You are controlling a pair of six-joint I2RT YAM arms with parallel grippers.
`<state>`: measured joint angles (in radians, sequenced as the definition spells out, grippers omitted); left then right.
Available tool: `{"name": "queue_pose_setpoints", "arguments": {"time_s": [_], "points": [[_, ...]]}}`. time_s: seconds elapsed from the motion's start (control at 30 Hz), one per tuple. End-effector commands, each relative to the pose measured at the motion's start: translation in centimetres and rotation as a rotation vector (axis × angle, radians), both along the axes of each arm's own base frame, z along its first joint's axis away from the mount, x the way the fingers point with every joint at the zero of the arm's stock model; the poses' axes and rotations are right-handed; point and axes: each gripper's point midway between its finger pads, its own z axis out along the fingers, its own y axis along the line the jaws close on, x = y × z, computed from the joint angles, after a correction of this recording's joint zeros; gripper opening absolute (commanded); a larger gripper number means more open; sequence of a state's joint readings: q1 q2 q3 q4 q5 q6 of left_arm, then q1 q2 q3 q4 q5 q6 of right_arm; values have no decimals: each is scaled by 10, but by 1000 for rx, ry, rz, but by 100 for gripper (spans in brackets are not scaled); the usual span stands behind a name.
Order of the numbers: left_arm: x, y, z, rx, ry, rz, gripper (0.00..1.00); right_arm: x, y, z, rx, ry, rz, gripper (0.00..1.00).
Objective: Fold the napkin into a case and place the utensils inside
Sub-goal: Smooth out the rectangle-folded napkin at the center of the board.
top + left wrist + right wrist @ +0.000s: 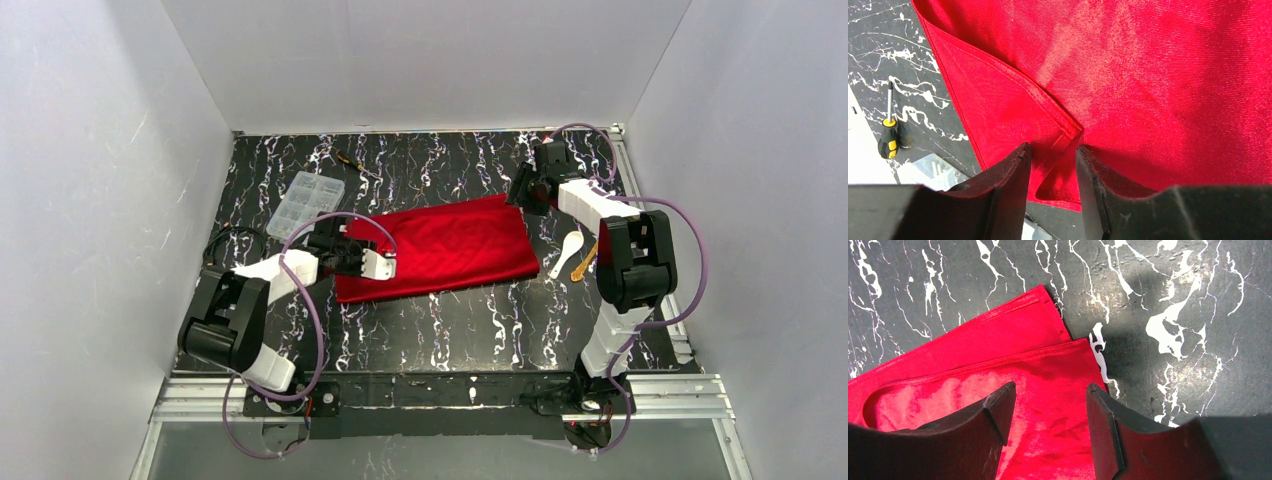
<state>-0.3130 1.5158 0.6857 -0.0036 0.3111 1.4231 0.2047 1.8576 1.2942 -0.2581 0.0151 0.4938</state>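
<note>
Currently the black marbled table (450, 330) carries the napkin (450, 240) at its middle, doubled over into a wide rectangle with the layers offset at the corners; no case yet. The left gripper (1053, 150) sits low near the napkin's far-left corner, jaws part spread, straddling a small ridge of cloth just short of the top layer's hemmed corner; nothing looks pinched. The right gripper (1048, 395) hovers over the napkin's far-right corner, jaws spread wide, empty. A clear compartment box (305, 200) lies just off the napkin's far-left corner. Just off the napkin's right edge lie the white spoon (568, 250) and, beside it, the yellow-gold piece (585, 262), both untouched. A screwdriver (888, 135) lies past the box. Risks: closing here may nip both layers, not the top one alone, and spoil the next fold; the shiny cloth may slip free; with nothing pinning the far corner, a pull could drag the whole napkin into the spoon.
</note>
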Motion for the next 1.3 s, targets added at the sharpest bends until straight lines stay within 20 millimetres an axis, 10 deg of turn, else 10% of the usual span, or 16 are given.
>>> {"name": "queue_pose_setpoints", "arguments": {"time_s": [0.0, 0.63, 1.27], "points": [[4, -8, 4, -12, -8, -27, 35, 13, 3, 28, 32, -84, -8, 61], [21, 3, 11, -37, 9, 178, 0, 11, 8, 29, 65, -78, 3, 57], [39, 34, 24, -115, 112, 606, 0, 9, 9, 25, 71, -76, 8, 52]]}}
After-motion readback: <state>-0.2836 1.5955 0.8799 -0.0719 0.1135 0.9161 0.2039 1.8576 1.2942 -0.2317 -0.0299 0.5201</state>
